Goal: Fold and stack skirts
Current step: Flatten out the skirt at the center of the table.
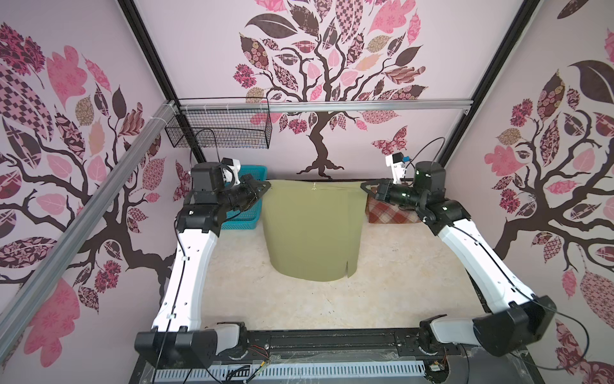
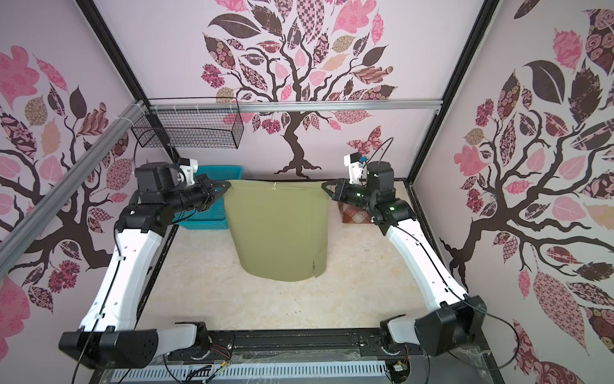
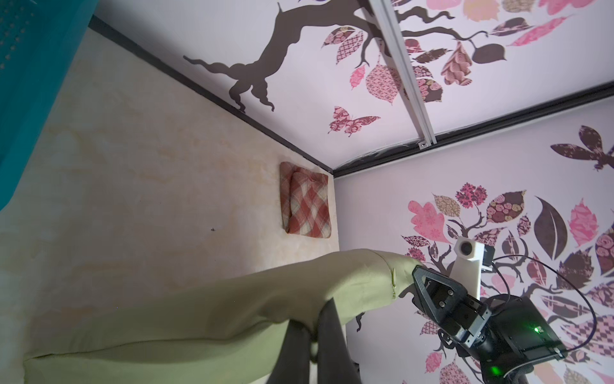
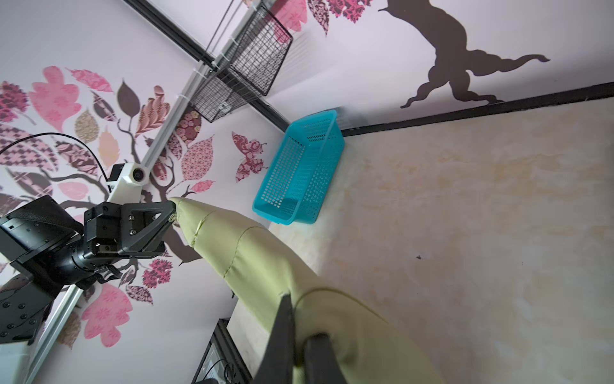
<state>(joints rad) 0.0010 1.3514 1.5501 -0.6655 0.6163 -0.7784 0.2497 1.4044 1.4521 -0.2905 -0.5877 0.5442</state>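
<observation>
The olive-green skirt [image 1: 312,229] is hanging spread out above the middle of the surface [image 1: 398,282], toward its far edge. Its waistband is stretching in a nearly straight line between the two grippers. Its hem is curving down toward the near side, and a short slit is showing near the hem's right end. Whether the hem is touching the surface cannot be told.

The left gripper [image 1: 266,187] is pinching the left corner of the waistband, with its jaws closed tight on the cloth. The right gripper [image 1: 363,186] is clamping the right corner in the same way, as the wrist views are showing from close up. Both grippers are pointing inward at about the same height, with the skirt between them.

The plaid skirt [image 1: 392,212] is lying folded on the surface at the far right corner, below the right arm and just beside the olive-green skirt's right edge. A turquoise basket [image 1: 247,217] is sitting at the far left corner, partly hidden behind the left arm.
</observation>
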